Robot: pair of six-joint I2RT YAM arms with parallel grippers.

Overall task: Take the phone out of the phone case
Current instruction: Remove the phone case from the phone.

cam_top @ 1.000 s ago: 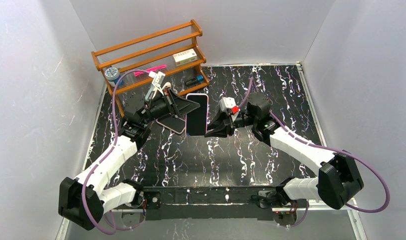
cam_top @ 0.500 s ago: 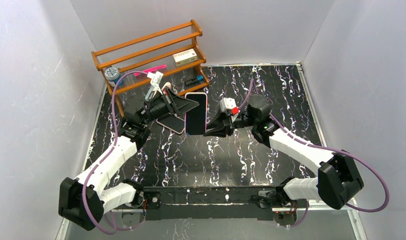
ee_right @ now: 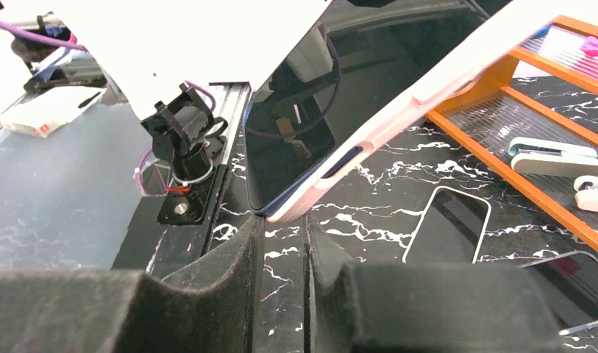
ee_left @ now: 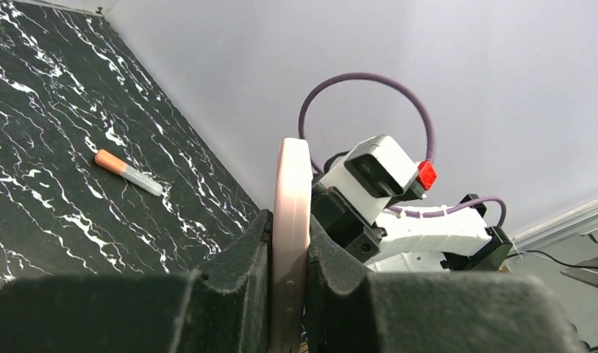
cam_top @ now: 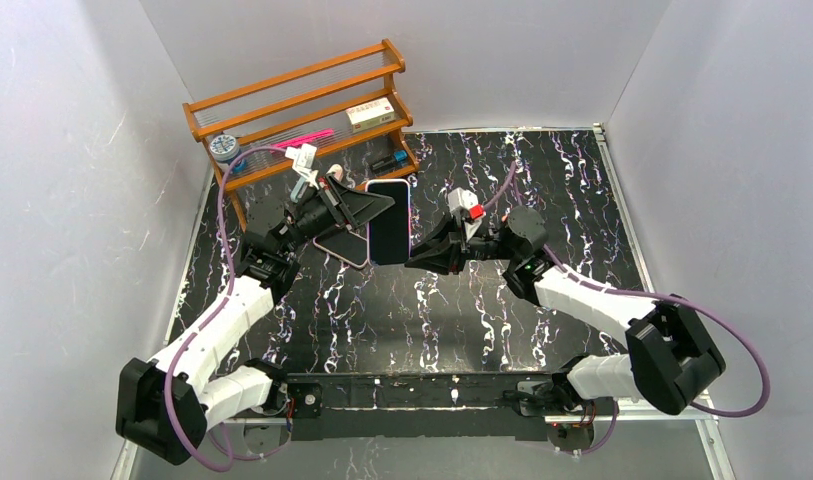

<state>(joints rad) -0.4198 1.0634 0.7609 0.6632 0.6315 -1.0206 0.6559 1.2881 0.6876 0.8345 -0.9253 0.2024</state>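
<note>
running near to far, phone [cam_top: 389, 221], screen upward

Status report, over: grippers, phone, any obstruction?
Left gripper shut on pink phone case, aloft. Phone inside. Right gripper narrowly open at its lower corner. Nothing between.

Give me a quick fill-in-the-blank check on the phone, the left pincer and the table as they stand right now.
1. The left pincer is shut on the edge of the ____ case.
2. The phone is held ____ the table, not lying on it.
3. The wooden rack stands on the ____ arm's side.
4. The marker on the table has an ____ cap.

Missing words: pink; above; left; orange.
</note>
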